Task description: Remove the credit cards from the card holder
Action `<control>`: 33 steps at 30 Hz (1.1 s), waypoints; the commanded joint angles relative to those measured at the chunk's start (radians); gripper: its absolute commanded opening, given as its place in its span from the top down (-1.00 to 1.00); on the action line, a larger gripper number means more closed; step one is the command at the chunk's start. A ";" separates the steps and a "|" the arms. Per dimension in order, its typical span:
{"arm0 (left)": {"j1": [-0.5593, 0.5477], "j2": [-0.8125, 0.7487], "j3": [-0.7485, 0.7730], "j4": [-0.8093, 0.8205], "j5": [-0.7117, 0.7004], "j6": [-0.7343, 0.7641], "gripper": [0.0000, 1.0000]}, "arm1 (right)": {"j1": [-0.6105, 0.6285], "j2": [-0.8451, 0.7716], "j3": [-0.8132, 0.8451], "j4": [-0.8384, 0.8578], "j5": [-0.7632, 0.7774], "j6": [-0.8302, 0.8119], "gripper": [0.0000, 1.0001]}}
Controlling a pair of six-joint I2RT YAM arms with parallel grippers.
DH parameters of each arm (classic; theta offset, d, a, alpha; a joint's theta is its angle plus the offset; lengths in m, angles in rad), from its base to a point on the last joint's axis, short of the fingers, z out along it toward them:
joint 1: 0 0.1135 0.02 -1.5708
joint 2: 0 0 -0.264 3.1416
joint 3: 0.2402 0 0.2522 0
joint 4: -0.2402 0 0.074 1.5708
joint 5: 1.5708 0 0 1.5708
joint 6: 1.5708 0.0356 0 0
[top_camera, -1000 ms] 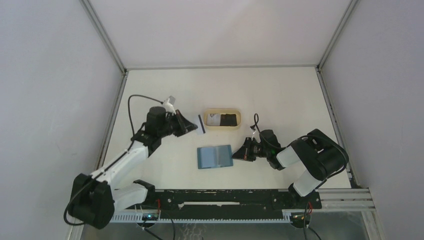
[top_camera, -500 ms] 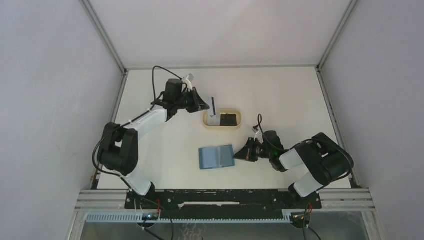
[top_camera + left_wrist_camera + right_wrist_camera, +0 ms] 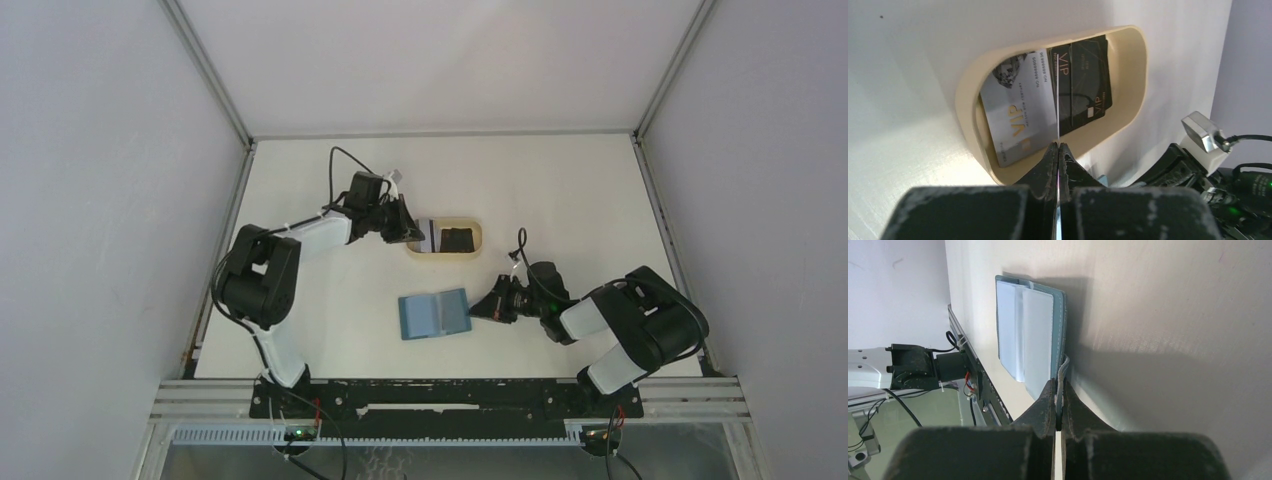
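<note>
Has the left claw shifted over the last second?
Yes. The left claw, shut on a card, moved right: it was beside the tan tray, now over its left end.

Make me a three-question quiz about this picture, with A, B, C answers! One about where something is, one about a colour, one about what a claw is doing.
1. Where does the silver card lie?
A in the tan tray
B on the bare table
C under an arm

2. What colour is the card holder?
A red
B blue
C yellow

3. What is the left gripper doing?
A standing wide open
B shut on a thin card
C gripping the tray's rim

Answers: 1 A, it lies beside a black card inside the rim. 2 B, cover and pockets show blue. 3 B, the fingers pinch it edge-on.
</note>
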 commanded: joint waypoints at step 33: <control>0.002 -0.287 0.138 -0.249 -0.384 0.141 -0.07 | -0.039 -0.125 0.068 -0.163 -0.003 -0.071 1.00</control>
